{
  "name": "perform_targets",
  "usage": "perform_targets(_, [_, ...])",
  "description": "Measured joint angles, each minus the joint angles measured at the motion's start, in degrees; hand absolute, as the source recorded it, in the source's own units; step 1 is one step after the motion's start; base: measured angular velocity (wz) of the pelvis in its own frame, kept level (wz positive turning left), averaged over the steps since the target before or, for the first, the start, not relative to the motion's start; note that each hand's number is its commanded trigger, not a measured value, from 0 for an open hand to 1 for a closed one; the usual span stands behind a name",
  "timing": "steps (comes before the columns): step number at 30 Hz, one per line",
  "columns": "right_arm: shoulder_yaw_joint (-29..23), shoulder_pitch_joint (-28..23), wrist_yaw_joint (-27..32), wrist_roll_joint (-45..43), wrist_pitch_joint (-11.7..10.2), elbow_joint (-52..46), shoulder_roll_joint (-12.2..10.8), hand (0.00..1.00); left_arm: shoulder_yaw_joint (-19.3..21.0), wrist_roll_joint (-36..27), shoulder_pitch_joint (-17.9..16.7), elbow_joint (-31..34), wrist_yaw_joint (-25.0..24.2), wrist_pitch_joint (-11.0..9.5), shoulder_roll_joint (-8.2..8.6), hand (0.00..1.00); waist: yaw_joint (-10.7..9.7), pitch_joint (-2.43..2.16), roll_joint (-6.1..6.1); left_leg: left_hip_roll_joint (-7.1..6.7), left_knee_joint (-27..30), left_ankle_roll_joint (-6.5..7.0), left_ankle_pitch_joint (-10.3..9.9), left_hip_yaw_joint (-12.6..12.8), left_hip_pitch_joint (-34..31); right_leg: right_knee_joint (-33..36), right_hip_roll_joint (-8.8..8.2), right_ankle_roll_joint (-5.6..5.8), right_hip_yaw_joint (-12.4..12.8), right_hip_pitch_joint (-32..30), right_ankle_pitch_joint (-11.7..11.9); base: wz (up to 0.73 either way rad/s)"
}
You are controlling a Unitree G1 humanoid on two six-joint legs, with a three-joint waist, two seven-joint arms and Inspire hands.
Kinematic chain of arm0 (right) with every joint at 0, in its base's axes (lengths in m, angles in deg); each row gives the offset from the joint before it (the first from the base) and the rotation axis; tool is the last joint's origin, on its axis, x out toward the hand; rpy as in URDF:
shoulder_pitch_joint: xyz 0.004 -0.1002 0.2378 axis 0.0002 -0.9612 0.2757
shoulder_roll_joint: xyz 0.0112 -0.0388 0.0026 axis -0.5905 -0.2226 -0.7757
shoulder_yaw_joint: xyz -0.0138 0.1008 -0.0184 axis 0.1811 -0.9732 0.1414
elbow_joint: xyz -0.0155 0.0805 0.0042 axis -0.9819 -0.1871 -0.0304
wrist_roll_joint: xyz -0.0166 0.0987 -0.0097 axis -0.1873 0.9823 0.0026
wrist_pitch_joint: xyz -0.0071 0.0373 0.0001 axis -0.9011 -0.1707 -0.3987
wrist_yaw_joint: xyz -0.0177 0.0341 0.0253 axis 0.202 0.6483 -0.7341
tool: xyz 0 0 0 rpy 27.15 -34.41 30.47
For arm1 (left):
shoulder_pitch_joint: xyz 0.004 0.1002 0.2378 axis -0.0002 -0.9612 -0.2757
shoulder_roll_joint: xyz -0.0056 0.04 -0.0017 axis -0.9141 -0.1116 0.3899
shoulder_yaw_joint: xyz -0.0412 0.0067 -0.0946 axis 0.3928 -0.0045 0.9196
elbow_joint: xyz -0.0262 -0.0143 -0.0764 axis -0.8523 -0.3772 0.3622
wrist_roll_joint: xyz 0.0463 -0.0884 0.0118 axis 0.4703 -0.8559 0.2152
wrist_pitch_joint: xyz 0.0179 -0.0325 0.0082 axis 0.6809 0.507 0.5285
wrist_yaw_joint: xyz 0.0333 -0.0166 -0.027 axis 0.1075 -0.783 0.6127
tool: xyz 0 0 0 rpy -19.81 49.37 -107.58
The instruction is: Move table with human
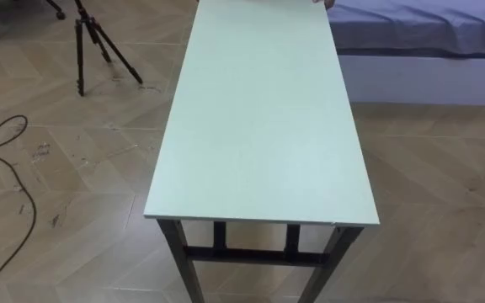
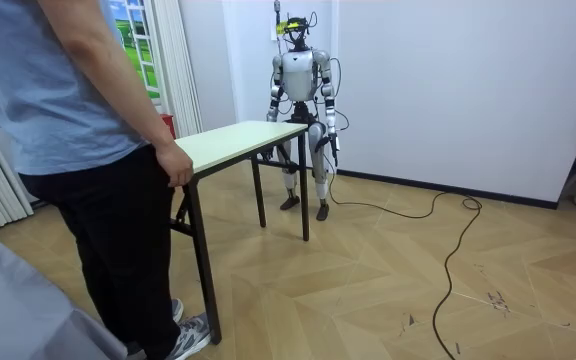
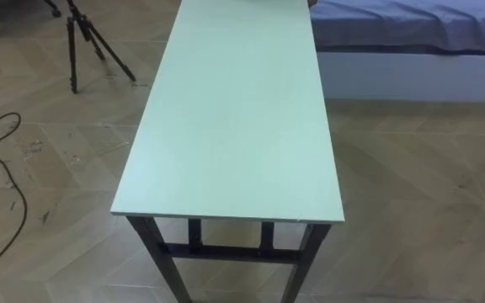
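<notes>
Edges: the bed [image 1: 419, 34] lies just beside the tabletop's [image 1: 259, 126] far right edge. A tripod [image 1: 87, 42] stands off its far left. Open wood floor [image 2: 418, 290] runs along both long sides.

The table is long and narrow, with a bare pale-green top on black legs, and it stands level on the floor. The robot stands at one short end. A person [image 2: 78, 120] stands at the other, one hand [image 2: 175, 165] closed on the edge.

The robot's left hand [image 2: 334, 150] hangs at its side, apart from the table; it is open. The right hand is behind the tabletop's end, so its state cannot be told.

Eyes over table [image 1: 259, 126]; room camera opposite
</notes>
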Motion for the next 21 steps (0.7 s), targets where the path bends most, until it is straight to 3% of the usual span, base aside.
perform_targets(17, [-0.01,-0.46,-1.38,0.23,-0.1,-0.14,0.05,0.0,-0.08,-0.16,0.05,-0.03,-0.53,0.0,0.11,0.0,0.17,-0.04,0.51,0.03,-0.01,-0.01,-0.01,0.12,0.07,-0.02,0.0,0.0,-0.04,0.02,0.0,0.0])
perform_targets(21, [0.05,-0.36,-2.47,1.2,-0.05,-0.45,0.04,0.0,-0.58,-3.95,0.42,0.13,-0.62,0.02,0.25,0.0,0.29,-0.1,0.57,0.03,0.03,-0.01,-0.01,0.13,0.13,-0.02,0.0,0.0,0.13,0.02,0.0,0.0])
